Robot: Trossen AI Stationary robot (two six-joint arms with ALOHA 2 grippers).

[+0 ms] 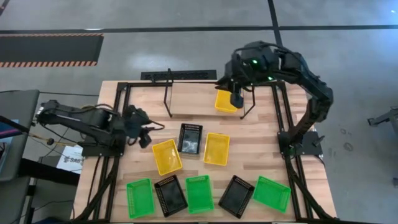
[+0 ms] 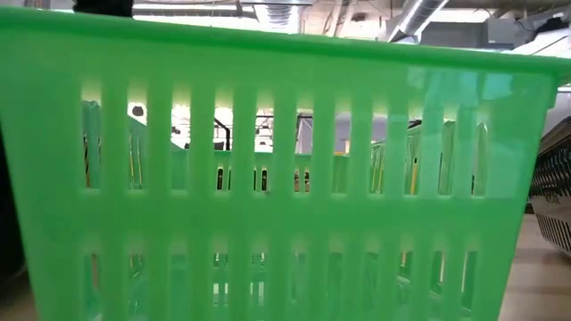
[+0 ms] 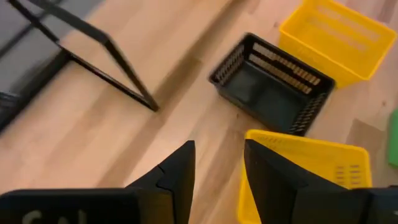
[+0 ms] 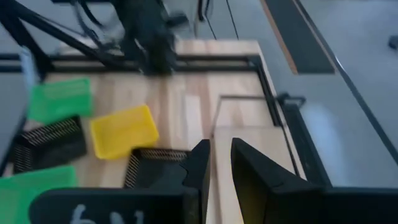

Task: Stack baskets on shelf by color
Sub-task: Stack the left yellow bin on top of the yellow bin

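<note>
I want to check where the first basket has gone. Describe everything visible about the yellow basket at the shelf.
The yellow basket is a small rectangular plastic tray, open side up, at the right end of the shelf near the table's far edge. The right gripper is over its right edge; whether it grips the rim cannot be told. No other basket touches it; its mesh detail is too small to see.

Bright even overhead light; both wrist views motion-blurred.
</note>
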